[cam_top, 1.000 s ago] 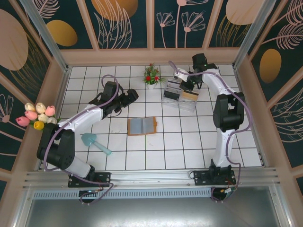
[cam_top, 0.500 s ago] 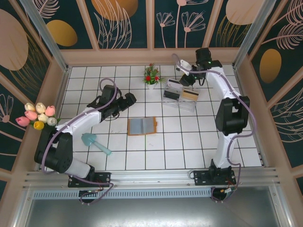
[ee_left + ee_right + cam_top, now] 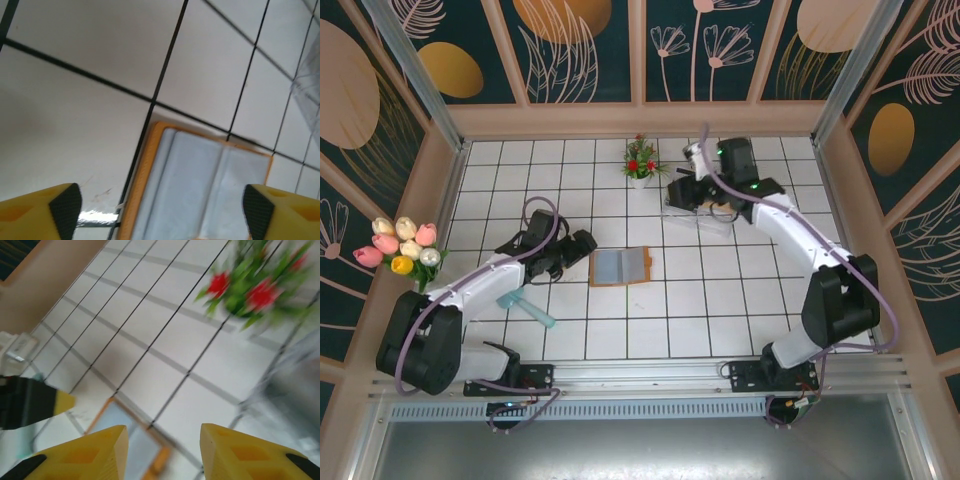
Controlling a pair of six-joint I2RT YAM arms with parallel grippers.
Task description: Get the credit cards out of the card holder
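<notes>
The card holder [image 3: 620,267] lies opened flat on the tiled counter [image 3: 720,320], about midway between my two arms, its pale grey-blue inside facing up. My left jaws hang just to its left, spread wide with nothing between them. My right jaws stand parted and empty over the clear tray [image 3: 692,217], near the red-flowered plant [image 3: 640,160].

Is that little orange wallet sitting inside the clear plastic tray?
No, the card holder lies open on the white tiles, apart from the clear tray farther back.
</notes>
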